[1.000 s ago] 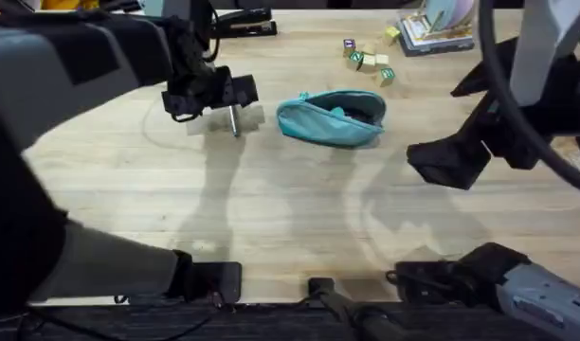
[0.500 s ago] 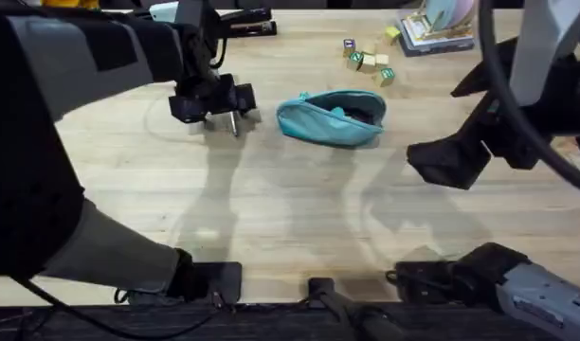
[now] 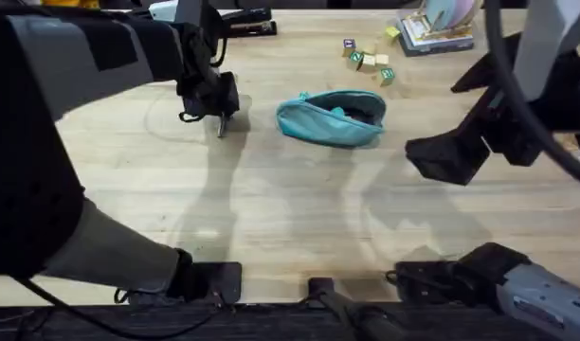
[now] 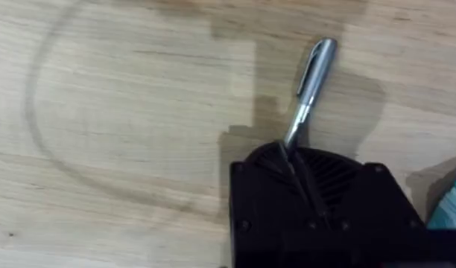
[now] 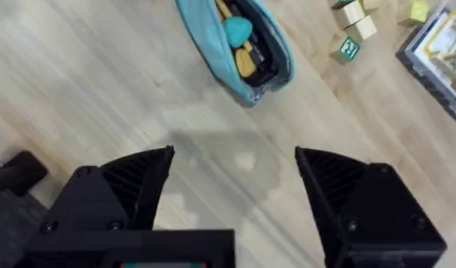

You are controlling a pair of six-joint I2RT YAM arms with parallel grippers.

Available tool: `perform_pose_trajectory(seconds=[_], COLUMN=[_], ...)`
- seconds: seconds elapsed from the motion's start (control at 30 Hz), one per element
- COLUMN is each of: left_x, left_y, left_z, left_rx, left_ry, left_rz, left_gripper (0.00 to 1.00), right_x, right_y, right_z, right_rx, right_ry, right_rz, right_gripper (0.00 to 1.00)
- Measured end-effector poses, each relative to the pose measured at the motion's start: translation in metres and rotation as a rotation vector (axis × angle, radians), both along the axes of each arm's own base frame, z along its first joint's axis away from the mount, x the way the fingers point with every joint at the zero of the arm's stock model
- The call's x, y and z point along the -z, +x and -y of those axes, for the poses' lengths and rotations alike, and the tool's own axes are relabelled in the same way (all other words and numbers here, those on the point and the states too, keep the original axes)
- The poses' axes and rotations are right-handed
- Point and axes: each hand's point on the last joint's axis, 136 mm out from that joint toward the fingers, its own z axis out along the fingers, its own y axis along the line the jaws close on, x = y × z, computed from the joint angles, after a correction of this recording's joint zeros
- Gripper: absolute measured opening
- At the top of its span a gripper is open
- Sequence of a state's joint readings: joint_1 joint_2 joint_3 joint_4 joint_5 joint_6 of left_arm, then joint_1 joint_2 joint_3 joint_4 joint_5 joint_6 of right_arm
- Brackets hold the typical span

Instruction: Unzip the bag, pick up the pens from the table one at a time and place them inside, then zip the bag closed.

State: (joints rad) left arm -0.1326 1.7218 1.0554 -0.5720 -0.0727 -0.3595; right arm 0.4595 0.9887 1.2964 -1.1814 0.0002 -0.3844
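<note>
The left end effector (image 4: 296,160) is clamped on the pen (image 4: 308,89), which sticks out from between its black fingers above the worktop (image 3: 271,218). In the overhead view this end effector (image 3: 217,112) is just left of the bag (image 3: 330,117), with the pen (image 3: 221,125) pointing down to the wood.

The bag lies on the worktop, behind the middle, and its zipper is open. In the right wrist view, yellow and teal items show inside the bag (image 5: 235,46).

The right end effector (image 5: 235,190) hovers above bare wood at the right, its fingers wide apart and holding nothing.

Behind the bag lie small blocks (image 3: 368,59); one block (image 5: 349,48) has a green mark, but I cannot read it. A grey box with pastel discs on it stands at the back, right of the middle.
</note>
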Motion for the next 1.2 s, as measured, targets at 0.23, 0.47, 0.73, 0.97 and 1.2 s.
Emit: perform_pose_trajectory(seconds=[0.23,0.47,0.73,0.97,1.2], left_x=[-0.003,-0.047,-0.161,-0.202,-0.212], left_y=[0.002,0.031,0.049,0.014,-0.032], left_z=[0.003,0.046,0.134,0.217,0.257], left_rx=[0.008,0.135,0.403,0.798,1.189], left_ry=[0.001,-0.012,-0.062,-0.233,-0.400], left_rz=[0.002,0.156,0.555,0.691,0.726], left_gripper=[0.043,0.044,0.043,0.043,0.043], right_x=[-0.024,-0.041,-0.050,-0.050,-0.050], right_y=[-0.008,-0.022,-0.030,-0.031,-0.031], right_z=[0.004,0.011,0.015,0.015,0.015], right_rx=[0.006,0.031,0.065,0.069,0.069], right_ry=[0.061,0.118,0.168,0.172,0.172], right_rz=[0.112,0.178,0.205,0.204,0.204], right_gripper=[0.998,0.998,0.997,0.998,0.998])
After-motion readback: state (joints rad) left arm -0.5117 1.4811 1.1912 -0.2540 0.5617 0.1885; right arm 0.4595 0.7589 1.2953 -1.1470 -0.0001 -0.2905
